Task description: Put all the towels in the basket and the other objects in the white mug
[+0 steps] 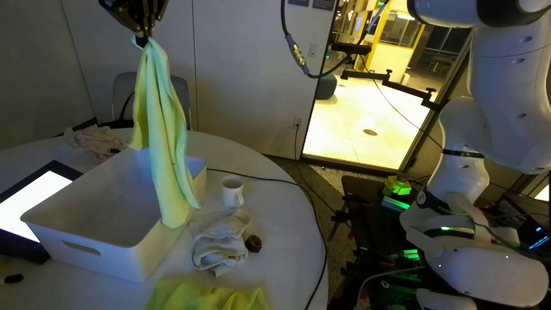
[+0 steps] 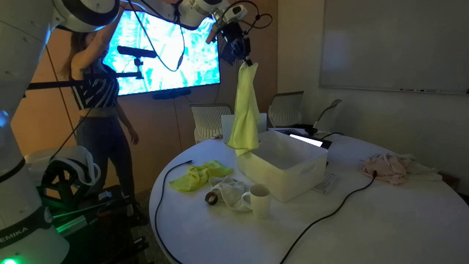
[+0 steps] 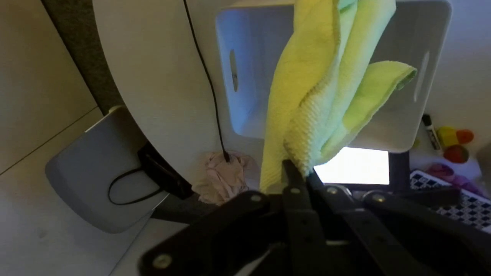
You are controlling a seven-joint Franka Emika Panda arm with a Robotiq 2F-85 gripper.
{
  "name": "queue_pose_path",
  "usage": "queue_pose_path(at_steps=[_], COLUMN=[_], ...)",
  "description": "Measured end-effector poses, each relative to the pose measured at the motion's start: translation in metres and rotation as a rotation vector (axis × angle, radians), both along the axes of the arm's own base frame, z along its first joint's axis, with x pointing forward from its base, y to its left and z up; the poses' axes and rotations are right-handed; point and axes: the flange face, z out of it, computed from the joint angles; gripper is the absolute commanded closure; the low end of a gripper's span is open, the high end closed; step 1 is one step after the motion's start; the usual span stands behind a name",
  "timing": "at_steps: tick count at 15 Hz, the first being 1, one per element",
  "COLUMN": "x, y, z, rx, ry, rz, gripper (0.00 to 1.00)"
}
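Your claw (image 1: pixel 142 40) clamped on yellow-green towel (image 1: pixel 161 129). Below claw: 0 towels seen in basket (image 1: pixel 112 263); pending: whitish-grey towel (image 1: pixel 221 245), crumpled yellow towel (image 2: pixel 202 176), brown ring (image 1: pixel 254 243) outside white mug (image 2: pixel 261 204).

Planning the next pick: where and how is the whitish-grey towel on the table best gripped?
Likely a raised fold near the middle of the whitish-grey towel, from above: it lies crumpled in a low heap, the basket and white mug close beside it.

The arm (image 1: pixel 510 99) reaches outward, its pincer (image 1: pixel 143 39) pointing downward and pinched tight.
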Motion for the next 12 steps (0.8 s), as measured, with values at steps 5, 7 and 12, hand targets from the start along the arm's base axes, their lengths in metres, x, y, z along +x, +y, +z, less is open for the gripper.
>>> queue_pose_path(at_steps=[5,7,12], x=[0.020,0.028,0.059], y=[0.007,0.008,-0.001], z=[0.025,0.023,-0.033], rx=[0.031,0.035,0.018], ry=[-0.137,-0.165,-0.142], rz=[-0.074,-0.091,-0.124], gripper=[0.99,0.99,0.71])
